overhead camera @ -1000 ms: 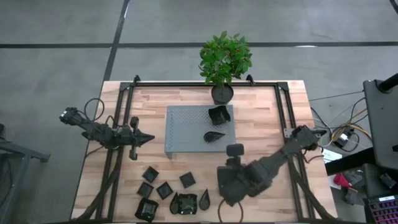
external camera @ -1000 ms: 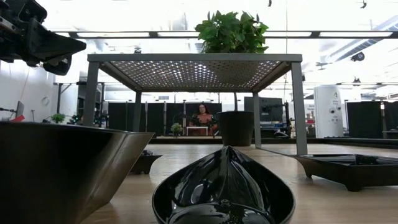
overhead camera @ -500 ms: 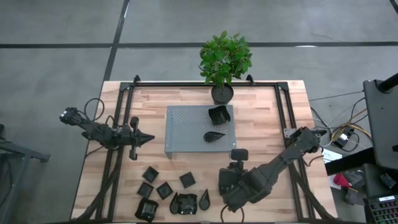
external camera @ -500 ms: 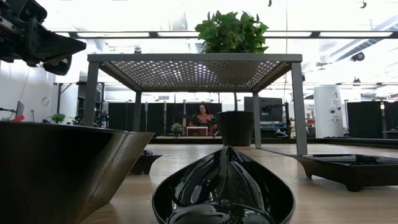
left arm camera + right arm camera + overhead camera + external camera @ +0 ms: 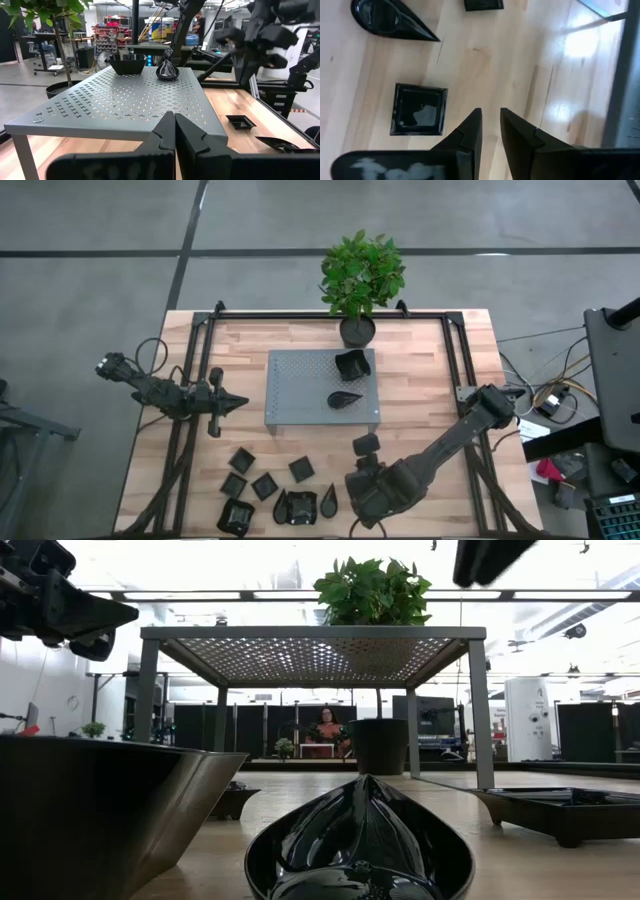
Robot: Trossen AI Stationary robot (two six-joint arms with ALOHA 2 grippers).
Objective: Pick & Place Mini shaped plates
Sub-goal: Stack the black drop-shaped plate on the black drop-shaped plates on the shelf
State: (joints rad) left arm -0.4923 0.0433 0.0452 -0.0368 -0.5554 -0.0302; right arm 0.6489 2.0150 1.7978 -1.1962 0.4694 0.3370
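The mini shaped plates are tiny black dishes. Two sit on the grey perforated platform (image 5: 310, 385): a rounded-square one (image 5: 352, 364) and a teardrop one (image 5: 345, 398). Several more lie on the wood near the table's near edge (image 5: 265, 485). My right gripper (image 5: 358, 498) hovers over that group's right end, fingers a narrow gap apart, touching nothing. In the right wrist view the gripper (image 5: 490, 116) points down beside a square plate (image 5: 418, 110), with a teardrop plate (image 5: 390, 22) farther off. My left gripper (image 5: 236, 404) waits shut, left of the platform.
A potted plant (image 5: 360, 280) stands at the table's far edge behind the platform. Black frame rails (image 5: 195, 410) run along both table sides. A platform leg (image 5: 620, 75) shows close to the right gripper. In the low view a teardrop plate (image 5: 360, 840) fills the foreground.
My right gripper has moved toward the table's near edge and somewhat left, closing on the plates lying on the wood. Part of the right arm has come into the top of the low view. The left arm and all plates have stayed put.
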